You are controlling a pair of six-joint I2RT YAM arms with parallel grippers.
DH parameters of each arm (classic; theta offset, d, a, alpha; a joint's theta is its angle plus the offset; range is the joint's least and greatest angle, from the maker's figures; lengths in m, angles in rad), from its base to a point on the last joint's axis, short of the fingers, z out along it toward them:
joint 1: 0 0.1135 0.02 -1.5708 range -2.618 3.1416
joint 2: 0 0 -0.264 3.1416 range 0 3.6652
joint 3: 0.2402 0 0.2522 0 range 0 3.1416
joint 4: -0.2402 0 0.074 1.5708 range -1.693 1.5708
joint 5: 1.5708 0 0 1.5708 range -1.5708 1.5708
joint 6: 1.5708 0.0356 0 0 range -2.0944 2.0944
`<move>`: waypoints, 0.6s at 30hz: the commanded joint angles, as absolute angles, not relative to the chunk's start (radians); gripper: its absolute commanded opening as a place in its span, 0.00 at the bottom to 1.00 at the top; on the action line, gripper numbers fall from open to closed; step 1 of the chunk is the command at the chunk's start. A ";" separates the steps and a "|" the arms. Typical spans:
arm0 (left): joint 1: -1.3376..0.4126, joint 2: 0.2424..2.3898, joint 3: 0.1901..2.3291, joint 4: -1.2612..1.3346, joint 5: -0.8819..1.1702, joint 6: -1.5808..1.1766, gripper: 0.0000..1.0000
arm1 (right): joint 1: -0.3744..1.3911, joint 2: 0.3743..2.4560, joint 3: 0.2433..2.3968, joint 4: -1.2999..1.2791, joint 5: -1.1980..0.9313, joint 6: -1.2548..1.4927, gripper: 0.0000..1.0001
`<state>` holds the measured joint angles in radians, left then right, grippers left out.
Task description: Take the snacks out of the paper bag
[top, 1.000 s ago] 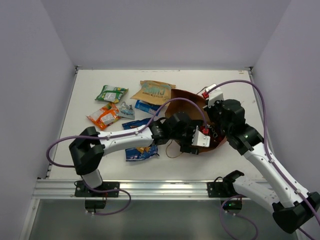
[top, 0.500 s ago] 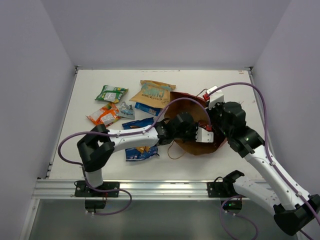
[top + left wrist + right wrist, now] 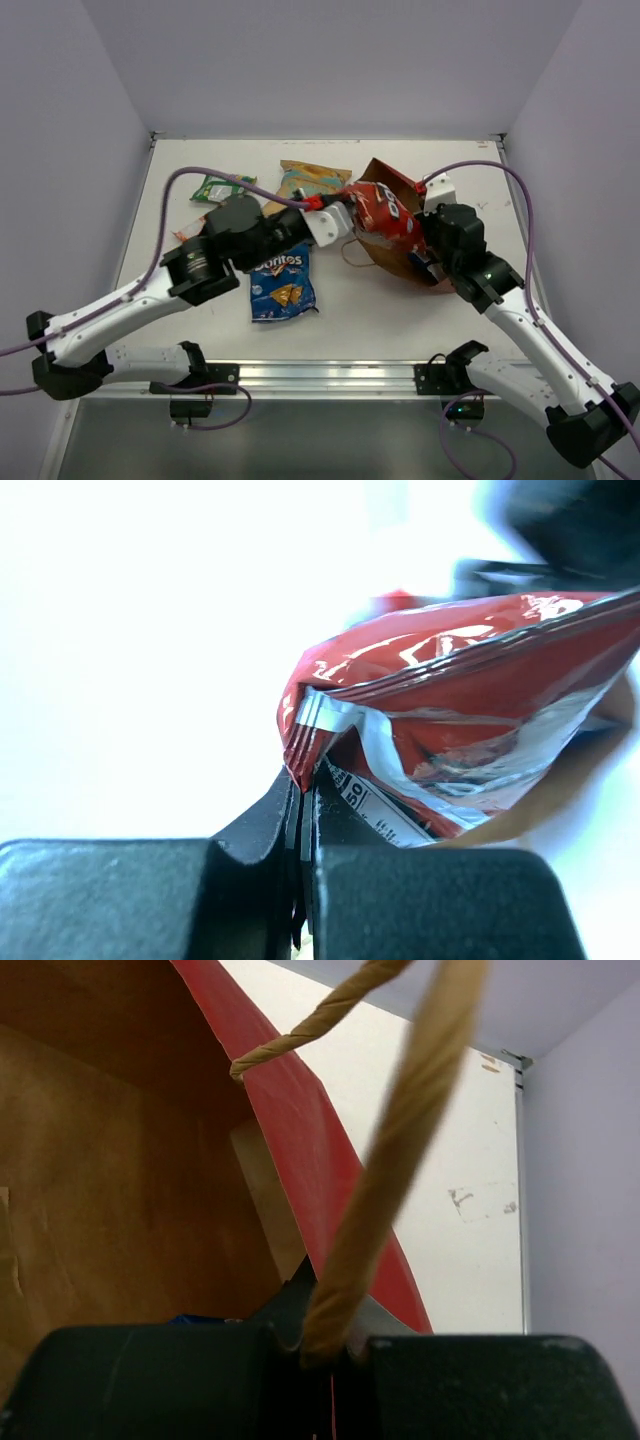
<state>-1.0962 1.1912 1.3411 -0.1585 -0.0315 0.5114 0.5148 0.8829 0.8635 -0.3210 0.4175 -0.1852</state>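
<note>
The paper bag (image 3: 392, 265) lies on its side right of centre, mouth facing left, brown inside (image 3: 120, 1160) and red outside (image 3: 320, 1180). My right gripper (image 3: 432, 213) (image 3: 325, 1345) is shut on its rim, with a twisted handle (image 3: 390, 1190) pinched between the fingers. My left gripper (image 3: 350, 219) (image 3: 300, 785) is shut on the crimped edge of a red chip bag (image 3: 386, 211) (image 3: 450, 680), held in the air just outside the bag's mouth. Other snacks lie on the table: a blue Doritos bag (image 3: 280, 285), a tan bag (image 3: 312, 180) and a green pack (image 3: 217, 187).
An orange pack (image 3: 184, 233) peeks out beside the left arm's elbow. The left arm stretches from the near left corner across the left half of the table. Purple cables loop above both arms. Walls close the table at the back and sides.
My left gripper closed on the red chip bag inside the paper bag and drew it out to the left and upward. The left arm swung back, uncovering the blue Doritos bag.
</note>
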 commanded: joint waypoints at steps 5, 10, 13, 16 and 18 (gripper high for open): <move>-0.930 1.092 1.295 -0.250 -0.529 0.450 0.00 | 0.486 0.899 0.887 -0.370 0.591 -0.077 0.00; -0.574 1.113 1.181 -0.235 -0.647 0.344 0.00 | 0.485 0.900 0.917 -0.423 0.545 -0.055 0.00; -0.407 1.161 1.204 -0.343 -0.716 0.215 0.00 | 0.486 0.896 0.930 -0.442 0.535 -0.049 0.00; -0.309 1.160 1.142 -0.422 -0.835 0.130 0.00 | 0.486 0.893 0.942 -0.462 0.519 -0.041 0.00; -0.237 1.143 1.038 -0.367 -0.870 0.129 0.00 | 0.486 0.891 0.951 -0.468 0.494 -0.032 0.00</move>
<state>-0.3115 1.2030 1.1233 -0.3828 -0.7128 0.2237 0.4896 0.8967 0.9031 -0.4351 0.5236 -0.0666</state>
